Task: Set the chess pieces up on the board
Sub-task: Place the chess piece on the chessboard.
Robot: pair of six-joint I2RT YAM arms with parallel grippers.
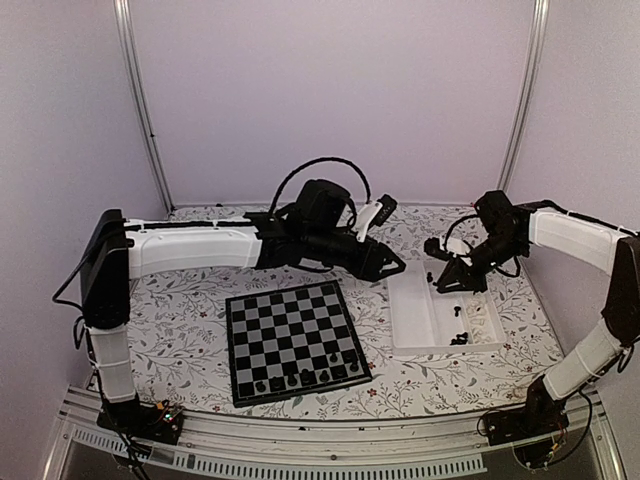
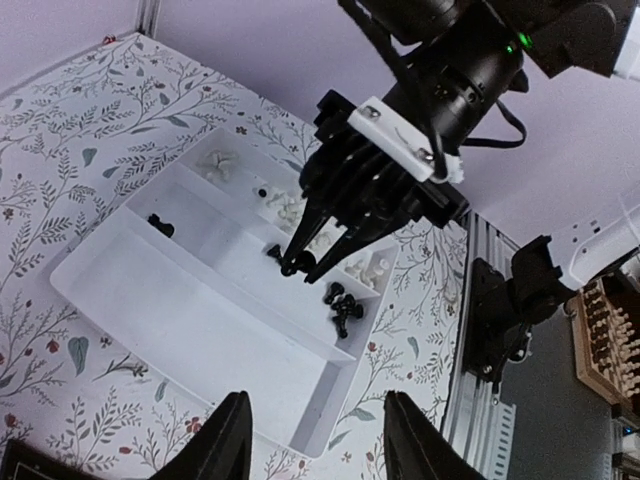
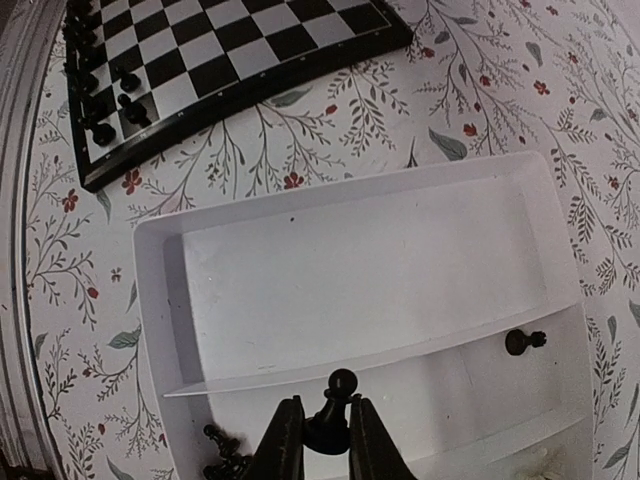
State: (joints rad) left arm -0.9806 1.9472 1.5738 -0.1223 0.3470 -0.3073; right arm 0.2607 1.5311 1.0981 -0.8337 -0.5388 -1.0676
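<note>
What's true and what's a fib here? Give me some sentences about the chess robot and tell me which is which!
1. The right gripper pinches a black chess piece over the white tray. True.
2. The left gripper holds a piece too. False: it is open and empty.
3. The board is full of pieces. False: only a few black pieces stand along its near edge.
4. The tray lies to the right of the board. True.
5. Everything in the tray is black. False: cream pieces lie in it too.
</note>
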